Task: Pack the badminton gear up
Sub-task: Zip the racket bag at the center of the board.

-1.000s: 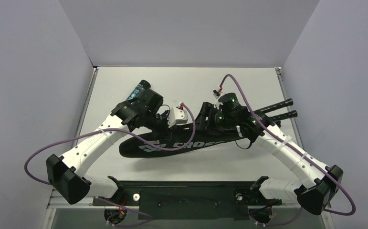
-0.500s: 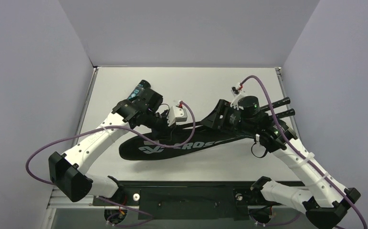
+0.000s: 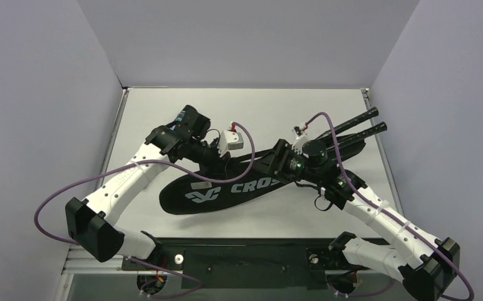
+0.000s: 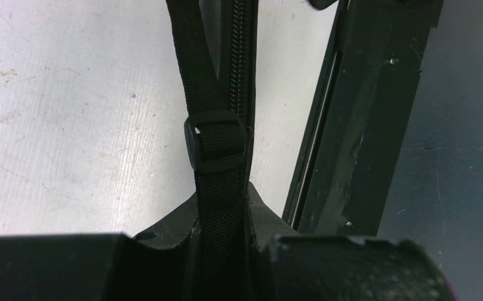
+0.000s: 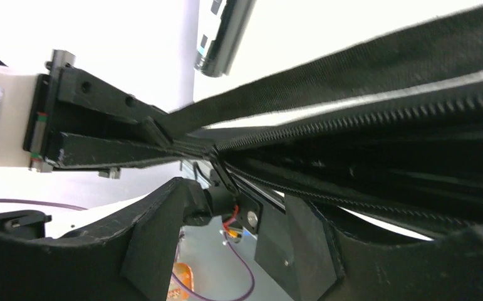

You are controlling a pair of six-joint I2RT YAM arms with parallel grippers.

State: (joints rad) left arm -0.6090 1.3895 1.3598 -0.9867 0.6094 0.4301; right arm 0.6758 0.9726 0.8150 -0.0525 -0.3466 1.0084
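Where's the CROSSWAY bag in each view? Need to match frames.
Top external: bag lies mid-table between the arms, lettering up.
Left wrist: bag shows only as strap and zipper, running from top centre downward.
Right wrist: bag, its strap and zipper crossing the upper right.
Shared landmark: left gripper, clamped on the strap.

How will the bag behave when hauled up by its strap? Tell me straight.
Probably floppy: the bag is soft fabric, and the strap pinched in the left gripper is thin webbing, so it should sag. The racket handles poke from its narrow end, likely stiffening it lengthwise. Flat shape: unlikely to roll.
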